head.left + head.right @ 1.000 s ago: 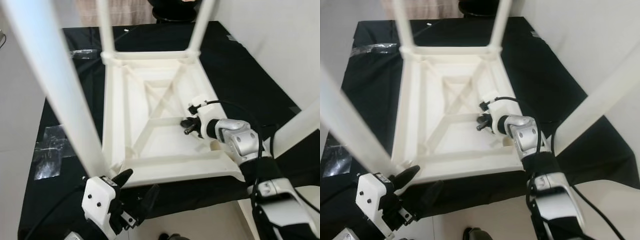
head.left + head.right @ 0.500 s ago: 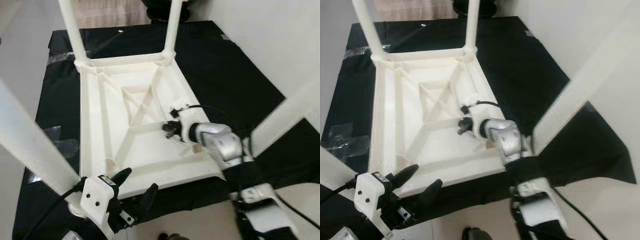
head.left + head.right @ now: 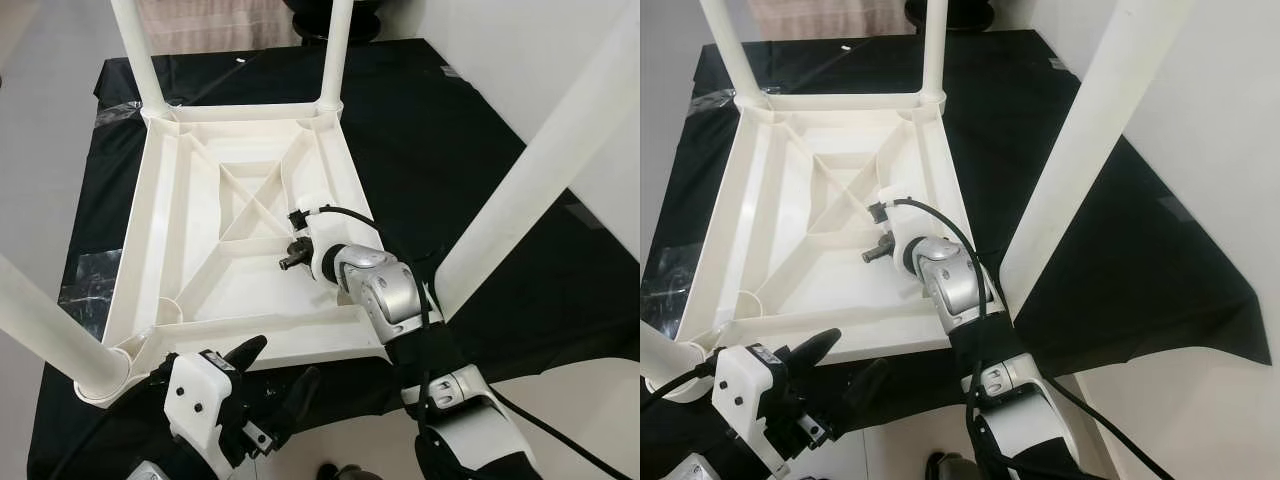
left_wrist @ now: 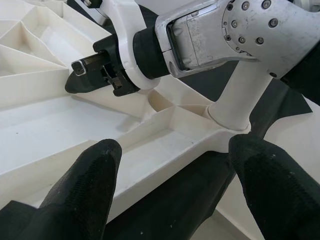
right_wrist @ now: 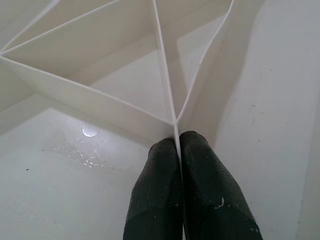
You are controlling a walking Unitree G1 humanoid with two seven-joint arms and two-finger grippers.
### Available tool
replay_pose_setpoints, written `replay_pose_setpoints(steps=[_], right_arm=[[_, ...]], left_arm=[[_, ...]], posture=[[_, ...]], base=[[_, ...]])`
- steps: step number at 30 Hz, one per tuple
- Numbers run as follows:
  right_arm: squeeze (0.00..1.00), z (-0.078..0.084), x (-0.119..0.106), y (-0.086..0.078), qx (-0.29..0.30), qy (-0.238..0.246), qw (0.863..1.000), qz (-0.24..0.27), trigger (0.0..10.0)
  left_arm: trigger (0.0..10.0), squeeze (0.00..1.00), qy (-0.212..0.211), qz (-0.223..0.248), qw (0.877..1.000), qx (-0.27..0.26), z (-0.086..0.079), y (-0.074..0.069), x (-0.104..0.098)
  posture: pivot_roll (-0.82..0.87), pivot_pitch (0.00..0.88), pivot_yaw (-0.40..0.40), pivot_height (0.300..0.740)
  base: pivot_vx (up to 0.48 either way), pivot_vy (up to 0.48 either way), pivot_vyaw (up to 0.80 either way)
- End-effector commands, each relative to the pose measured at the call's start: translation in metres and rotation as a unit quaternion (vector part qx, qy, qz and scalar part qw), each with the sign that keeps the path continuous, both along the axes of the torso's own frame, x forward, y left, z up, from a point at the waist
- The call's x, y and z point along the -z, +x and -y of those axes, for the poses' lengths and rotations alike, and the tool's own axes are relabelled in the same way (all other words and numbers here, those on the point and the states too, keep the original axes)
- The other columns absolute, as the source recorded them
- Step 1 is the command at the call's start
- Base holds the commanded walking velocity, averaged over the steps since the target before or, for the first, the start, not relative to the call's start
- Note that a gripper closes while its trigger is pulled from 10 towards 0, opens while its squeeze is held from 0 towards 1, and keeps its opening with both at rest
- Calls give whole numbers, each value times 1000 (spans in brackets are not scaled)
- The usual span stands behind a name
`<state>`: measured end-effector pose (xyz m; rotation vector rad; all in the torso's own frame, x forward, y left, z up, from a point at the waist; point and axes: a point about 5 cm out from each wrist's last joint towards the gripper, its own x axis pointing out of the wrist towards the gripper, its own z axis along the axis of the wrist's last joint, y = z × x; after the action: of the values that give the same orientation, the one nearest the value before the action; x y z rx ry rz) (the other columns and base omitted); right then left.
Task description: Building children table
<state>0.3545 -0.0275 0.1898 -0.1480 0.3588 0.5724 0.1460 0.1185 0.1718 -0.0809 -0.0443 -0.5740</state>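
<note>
The white plastic children's table (image 3: 152, 200) lies upside down on a black cloth (image 3: 470, 150), its four legs pointing up. The near right leg (image 3: 540, 170) rises beside my right arm. My right gripper (image 3: 291, 262) reaches into the ribbed underside near the crossing ribs. In the right wrist view its fingers (image 5: 210, 190) are pressed together on a thin rib (image 5: 165, 75). My left gripper (image 3: 272, 370) is open, just off the table's near edge. Its wide-spread fingers (image 4: 85, 190) frame the near right corner socket (image 4: 230, 115).
The near left leg (image 3: 40, 330) slants across the lower left. Two far legs (image 3: 135, 50) stand at the back. A white wall (image 3: 560, 40) runs along the right. Clear tape patches (image 3: 88, 285) lie on the cloth at left. Beige floor (image 3: 600, 400) lies in front.
The table has shifted. The table's near end has swung to my left, closer to the tape patch, with my right gripper still on the rib. The left gripper stays open.
</note>
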Motion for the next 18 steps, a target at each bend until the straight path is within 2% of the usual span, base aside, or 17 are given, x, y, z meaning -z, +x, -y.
replay_pose_setpoints(steps=[1, 6, 7, 8, 9, 13, 18], right_arm=[[75, -27, -38, -11, -70, 58, 993, 69, 10000], [86, -26, -34, -12, -73, 56, 993, 67, 10000], [518, -27, -33, -14, -82, 56, 993, 68, 10000], [839, -28, -32, -16, -90, 58, 992, 68, 10000], [1000, -30, -30, -22, -117, 55, 989, 74, 10000], [1000, -34, -29, -29, -145, 57, 984, 82, 10000], [1000, -28, -31, -29, -138, 69, 984, 89, 10000]], left_arm=[[10000, 0, 5, -14, 1000, 3, 0, -1, 6], [10000, 0, 4, -15, 1000, 4, 0, -1, 7], [10000, 0, 4, -15, 1000, 4, 0, -1, 7], [10000, 0, 4, -15, 1000, 5, 0, -1, 7], [10000, 0, 4, -15, 1000, 5, 0, -1, 7], [10000, 0, 5, -15, 1000, 6, 0, -1, 7], [10000, 0, 6, -15, 1000, 6, -1, -1, 7]], posture=[[61, 188, -96, 740], [59, 185, -93, 740], [59, 185, -91, 740], [57, 185, -89, 740], [57, 185, -88, 740], [58, 186, -85, 740], [58, 187, -82, 740]], base=[[0, 0, 0], [0, 0, 0], [0, 0, 0], [0, 0, 0], [0, 0, 0], [0, 0, 0], [0, 0, 0]])
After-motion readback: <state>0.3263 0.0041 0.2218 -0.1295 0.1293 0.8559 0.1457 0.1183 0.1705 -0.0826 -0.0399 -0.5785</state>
